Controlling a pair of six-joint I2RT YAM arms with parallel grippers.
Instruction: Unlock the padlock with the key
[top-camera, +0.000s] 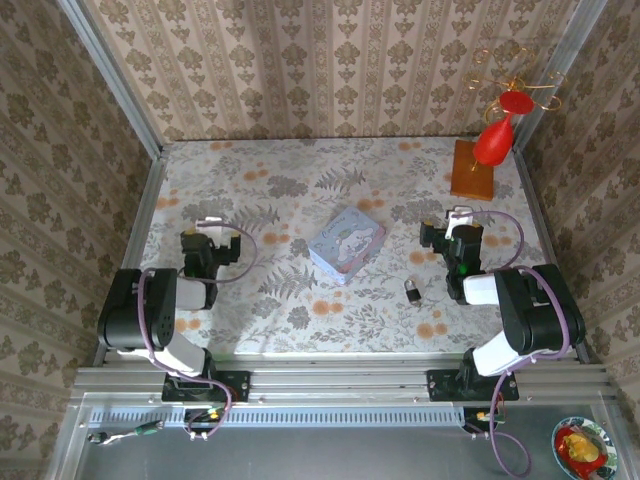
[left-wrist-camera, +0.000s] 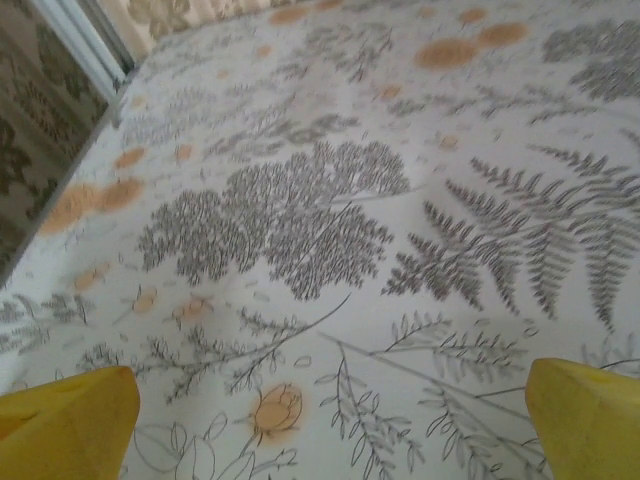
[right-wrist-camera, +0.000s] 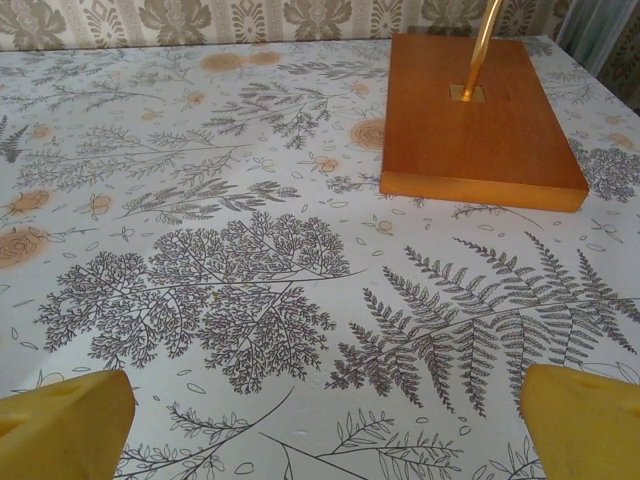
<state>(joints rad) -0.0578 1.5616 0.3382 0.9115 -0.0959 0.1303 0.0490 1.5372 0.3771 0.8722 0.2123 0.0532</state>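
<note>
The padlock (top-camera: 413, 290), a tiny dark block with a silvery part, lies on the floral tablecloth right of centre, just left of my right arm. The key is out of view. My left gripper (top-camera: 206, 230) rests low over the left side of the table, far from the padlock. Its yellow fingers (left-wrist-camera: 70, 420) stand wide apart, so the left gripper (left-wrist-camera: 330, 435) is open over bare cloth. My right gripper (top-camera: 458, 218) sits ahead and to the right of the padlock. In its wrist view the right gripper (right-wrist-camera: 325, 425) is open, nothing between its fingers (right-wrist-camera: 585, 415).
A pale blue-lilac tin box (top-camera: 346, 246) sits at the table's centre. An orange wooden base (right-wrist-camera: 480, 120) with a brass rod stands ahead of the right gripper, carrying a red ornament (top-camera: 497, 135). Patterned walls close in the table on three sides.
</note>
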